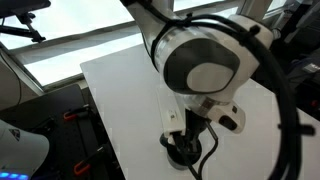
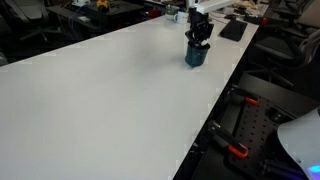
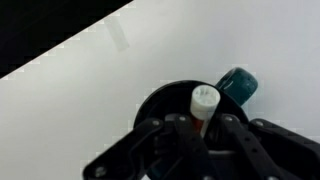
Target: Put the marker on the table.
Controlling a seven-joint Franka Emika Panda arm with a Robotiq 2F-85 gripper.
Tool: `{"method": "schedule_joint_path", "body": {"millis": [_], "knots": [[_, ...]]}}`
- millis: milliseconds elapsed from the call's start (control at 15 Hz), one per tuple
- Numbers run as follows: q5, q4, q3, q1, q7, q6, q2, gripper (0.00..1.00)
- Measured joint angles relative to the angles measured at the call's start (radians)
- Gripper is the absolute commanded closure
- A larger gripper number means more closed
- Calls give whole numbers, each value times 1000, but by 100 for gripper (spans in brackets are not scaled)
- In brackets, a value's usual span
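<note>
The marker (image 3: 204, 100) stands upright inside the dark cup (image 3: 160, 105); its whitish end faces the wrist camera, with red just below. My gripper (image 3: 203, 126) reaches down into the cup, and its two fingers press on the marker's red part from both sides. In the second exterior view the gripper (image 2: 199, 36) hangs over the cup (image 2: 196, 57) near the white table's (image 2: 110, 100) far edge. In an exterior view the arm hides most of the cup (image 1: 182, 153), and the marker does not show. The cup's teal handle (image 3: 240, 84) points away.
The table (image 1: 115, 85) stretches wide and white around the cup. A black flat object (image 2: 232, 31) lies on it behind the cup. Black equipment with red clamps (image 2: 238, 150) stands below the table's edge. The cup sits close to the table's edge (image 1: 150, 165).
</note>
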State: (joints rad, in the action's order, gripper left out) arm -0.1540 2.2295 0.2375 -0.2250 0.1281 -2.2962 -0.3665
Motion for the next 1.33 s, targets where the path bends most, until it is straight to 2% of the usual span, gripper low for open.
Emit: {"method": "schedule_joint_path", "body": {"millis": [667,1000,1333], "knots": [[-157,-103,-22,145,128,217,88,95],[-316,-164,-86,252,293,358,77,95],[-348,-201,-163,325,316,381,-22,95]]}}
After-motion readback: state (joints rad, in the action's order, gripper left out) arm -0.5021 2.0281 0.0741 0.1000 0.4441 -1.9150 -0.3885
